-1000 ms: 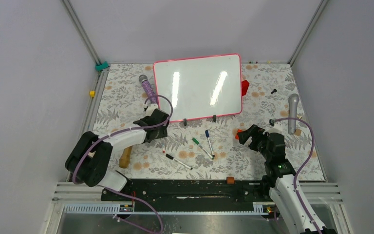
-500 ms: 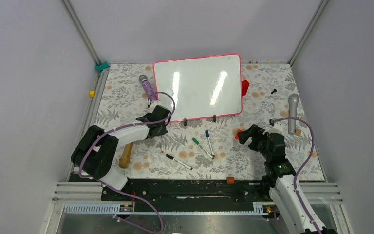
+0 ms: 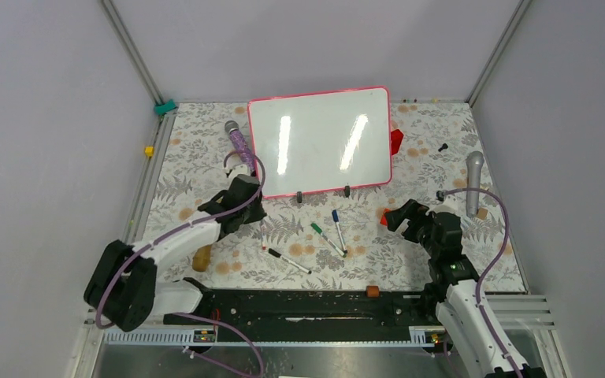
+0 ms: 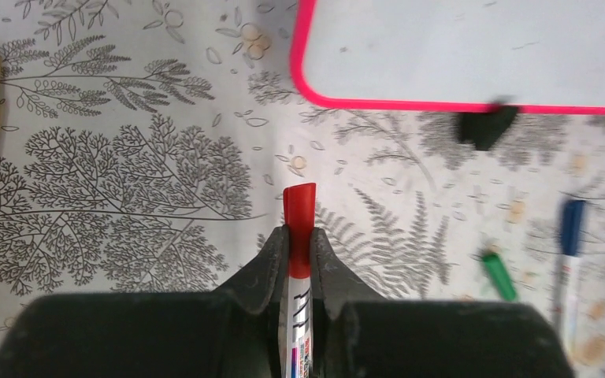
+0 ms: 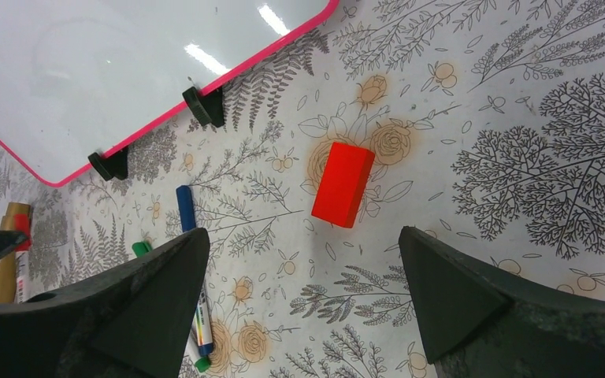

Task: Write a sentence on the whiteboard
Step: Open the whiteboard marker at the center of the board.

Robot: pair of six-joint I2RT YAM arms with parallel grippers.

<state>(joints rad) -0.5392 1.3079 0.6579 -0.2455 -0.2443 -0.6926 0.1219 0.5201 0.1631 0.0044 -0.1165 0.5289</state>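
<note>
— So far: whiteboard (image 3: 319,142) blank, at far middle of table (image 3: 205,150); no sentence written yet.

— Left gripper (image 4: 299,236) clamped on red marker (image 4: 298,213), cap on. Right gripper (image 5: 299,291) spread wide, empty, above red block (image 5: 343,183).

— Versus earlier frame?

— Left fingers then apart, now shut; arm lifted slightly. Uncapping, writing remaining.

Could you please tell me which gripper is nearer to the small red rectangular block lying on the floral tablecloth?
Right. The right gripper hangs open just short of the red rectangular block; the left gripper, shut on a red-capped marker, is across the table beyond the loose pens.
</note>
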